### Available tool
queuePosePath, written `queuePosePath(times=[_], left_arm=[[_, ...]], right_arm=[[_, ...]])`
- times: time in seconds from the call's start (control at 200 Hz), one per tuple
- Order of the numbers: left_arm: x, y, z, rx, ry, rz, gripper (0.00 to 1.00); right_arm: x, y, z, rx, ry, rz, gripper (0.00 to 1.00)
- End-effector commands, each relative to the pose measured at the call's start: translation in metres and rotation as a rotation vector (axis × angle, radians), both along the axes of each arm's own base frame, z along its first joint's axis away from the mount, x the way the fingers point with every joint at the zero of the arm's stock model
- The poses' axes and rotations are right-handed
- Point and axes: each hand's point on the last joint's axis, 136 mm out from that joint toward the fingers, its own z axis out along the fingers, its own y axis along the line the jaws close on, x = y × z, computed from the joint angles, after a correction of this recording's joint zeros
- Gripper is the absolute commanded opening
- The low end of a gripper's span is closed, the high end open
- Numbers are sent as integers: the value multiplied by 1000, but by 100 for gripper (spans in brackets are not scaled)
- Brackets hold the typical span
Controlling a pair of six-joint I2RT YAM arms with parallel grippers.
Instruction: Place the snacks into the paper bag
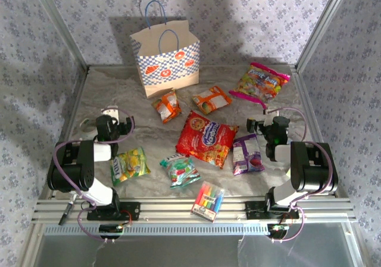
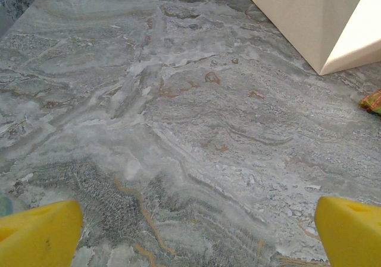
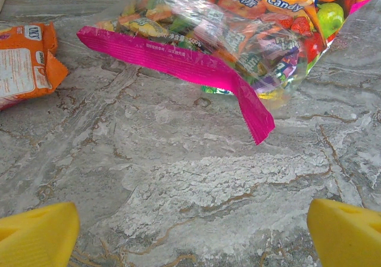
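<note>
The marbled grey surface (image 1: 119, 94) carries everything. The paper bag (image 1: 165, 55), the biggest thing on it, stands upright at the far edge, left of centre, with its blue handles up. The red cookie bag (image 1: 206, 139) lies flat in the middle. The pink-edged candy bag (image 1: 260, 82) lies at the far right, well apart from the paper bag. The purple packet (image 1: 247, 154) lies just right of the red cookie bag. The green-yellow packet (image 1: 130, 164) sits beside the left arm, and the green-red packet (image 1: 181, 170) lies nearer the front. 1 orange-white packet (image 1: 167, 106) lies just in front of the paper bag, with the 2nd orange-white packet (image 1: 211, 99) to its right. The marker pack (image 1: 208, 200) lies at the near edge. The left end effector (image 2: 193, 234) is spread wide and empty over bare surface. The right end effector (image 3: 190, 234) is likewise spread wide, gripping nothing, with the pink-edged candy bag just ahead.
</note>
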Motion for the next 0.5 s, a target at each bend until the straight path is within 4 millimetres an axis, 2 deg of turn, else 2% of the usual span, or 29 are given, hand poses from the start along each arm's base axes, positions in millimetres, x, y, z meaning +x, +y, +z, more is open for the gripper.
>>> queuePosePath(times=[0.0, 0.38, 0.495], left_arm=[[7, -2, 13, 8, -53, -19, 100], [7, -5, 13, 7, -47, -34, 100], [10, -7, 21, 4, -25, -47, 100]], right_arm=[[6, 0, 7, -10, -24, 9, 100], [5, 0, 7, -10, -27, 11, 100], [8, 3, 15, -18, -18, 23, 100]])
